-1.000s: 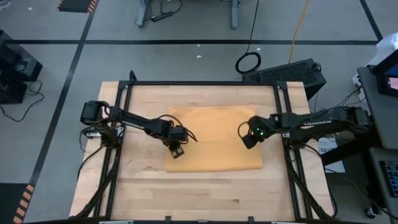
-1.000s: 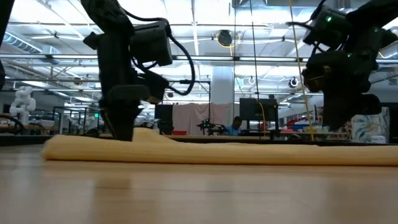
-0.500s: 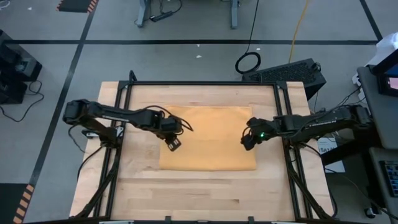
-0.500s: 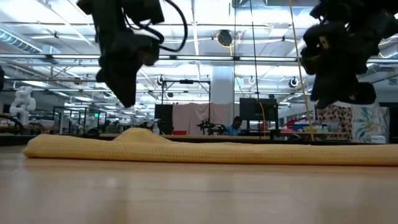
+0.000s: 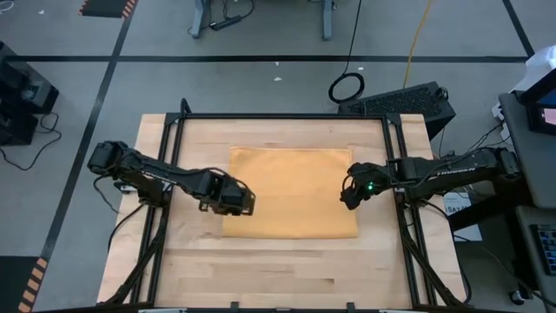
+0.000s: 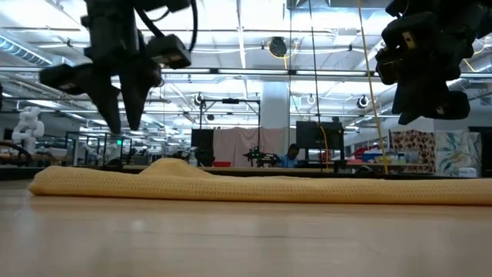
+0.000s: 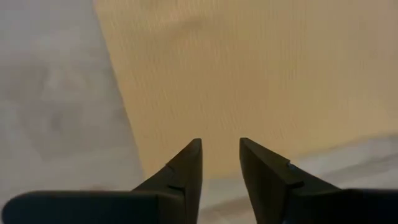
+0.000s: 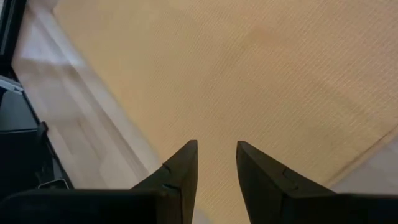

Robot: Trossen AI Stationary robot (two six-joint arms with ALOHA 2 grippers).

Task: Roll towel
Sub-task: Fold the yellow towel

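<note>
both tools, left [image 5: 246, 203] and right [image 5: 347, 196], hover slightly apart and empty above the flat towel [image 5: 294, 191].

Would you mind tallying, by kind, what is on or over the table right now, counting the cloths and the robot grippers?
Mustard-yellow towel, lying flat on the table: 1
Grippers, both open and empty above the towel's side edges: 2, the left gripper and the right gripper
Total: 3
</note>
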